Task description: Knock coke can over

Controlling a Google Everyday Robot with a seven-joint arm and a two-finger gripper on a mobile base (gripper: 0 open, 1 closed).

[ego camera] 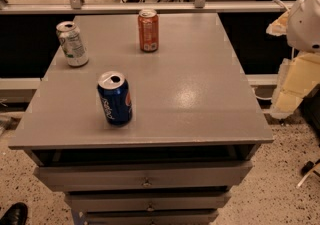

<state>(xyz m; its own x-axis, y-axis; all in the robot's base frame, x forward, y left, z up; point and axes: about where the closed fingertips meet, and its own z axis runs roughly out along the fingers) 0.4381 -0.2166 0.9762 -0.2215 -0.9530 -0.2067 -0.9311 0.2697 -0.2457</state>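
The coke can (148,30) is red-orange with a silver top and white markings. It stands upright near the back middle of the grey cabinet top (200,84). My gripper (295,81) shows as cream-coloured parts under a white arm joint (310,16) at the right edge of the view. It hangs beside the cabinet's right side, off the top and far from the coke can, and it holds nothing that I can see.
A blue Pepsi can (114,98) stands upright near the front left. A white and green can (72,43) stands at the back left edge. Drawers (145,176) sit below the top. A rail and glass wall (150,6) run behind. A black shoe (14,214) is at the bottom left.
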